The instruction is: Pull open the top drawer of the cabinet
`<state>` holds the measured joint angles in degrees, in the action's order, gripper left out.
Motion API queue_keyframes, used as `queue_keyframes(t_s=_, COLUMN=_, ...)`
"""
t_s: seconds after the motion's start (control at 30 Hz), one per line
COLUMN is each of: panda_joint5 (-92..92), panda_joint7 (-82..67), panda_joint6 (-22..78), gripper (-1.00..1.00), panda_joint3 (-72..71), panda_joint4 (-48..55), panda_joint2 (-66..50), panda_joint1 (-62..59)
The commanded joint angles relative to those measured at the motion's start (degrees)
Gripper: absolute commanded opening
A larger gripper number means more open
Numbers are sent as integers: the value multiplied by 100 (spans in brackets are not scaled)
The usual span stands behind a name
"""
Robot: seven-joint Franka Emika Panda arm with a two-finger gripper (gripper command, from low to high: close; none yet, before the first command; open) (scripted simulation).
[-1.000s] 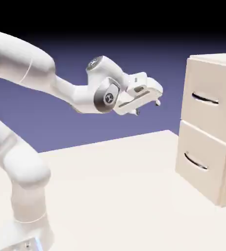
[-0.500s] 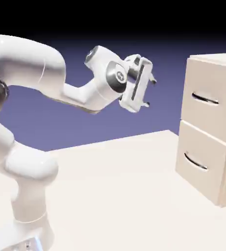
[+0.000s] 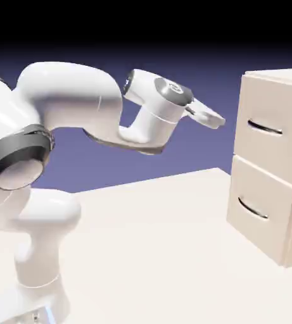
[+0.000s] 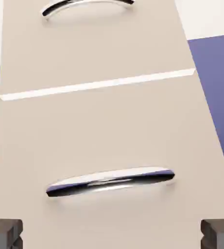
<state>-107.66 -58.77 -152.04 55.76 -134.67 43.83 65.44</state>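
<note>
Exterior view: approach step, nothing grasped. One cabinet at right of frame on the tabletop; one arm; two drawer fronts, both shut. Top drawer is the upper right panel. Tool sits mid-frame, well apart from it. Hand view: tool fingers spread wide at the bottom corners, nothing between. Two handles; handle low centre. Next, I'd judge: advance, straddle that bar, close, pull.

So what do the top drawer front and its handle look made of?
Top drawer: flat matte beige panel with no grain or shine, possibly painted wood or laminate; the render leaves it open. Handle: thin dark curved bar with bright mirror-like streaks, so it looks like polished metal.
</note>
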Motion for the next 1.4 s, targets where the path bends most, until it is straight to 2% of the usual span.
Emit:
queue_keyframes(t_s=0.0, panda_joint5=-250, panda_joint7=-235, panda_joint6=51, gripper=0, panda_joint3=129, panda_joint4=61, panda_joint2=26, panda_joint1=150)
queue_keyframes(t_s=0.67, panda_joint5=-5233, panda_joint7=-4921, panda_joint6=1068, gripper=0, panda_joint3=2710, panda_joint4=1280, panda_joint2=543, panda_joint1=3147)
queue_keyframes(t_s=0.73, panda_joint5=-5416, panda_joint7=-5093, panda_joint6=1105, gripper=0, panda_joint3=2805, panda_joint4=1325, panda_joint2=562, panda_joint1=3258)
queue_keyframes(t_s=0.93, panda_joint5=-5460, panda_joint7=-5339, panda_joint6=854, gripper=0, panda_joint3=3506, panda_joint4=2392, panda_joint2=769, panda_joint1=4285)
queue_keyframes(t_s=0.97, panda_joint5=-5460, panda_joint7=-5339, panda_joint6=854, gripper=-100, panda_joint3=3506, panda_joint4=2392, panda_joint2=769, panda_joint1=4285)
queue_keyframes(t_s=1.37, panda_joint5=-5277, panda_joint7=-5174, panda_joint6=1386, gripper=-100, panda_joint3=1881, panda_joint4=131, panda_joint2=763, panda_joint1=2059)
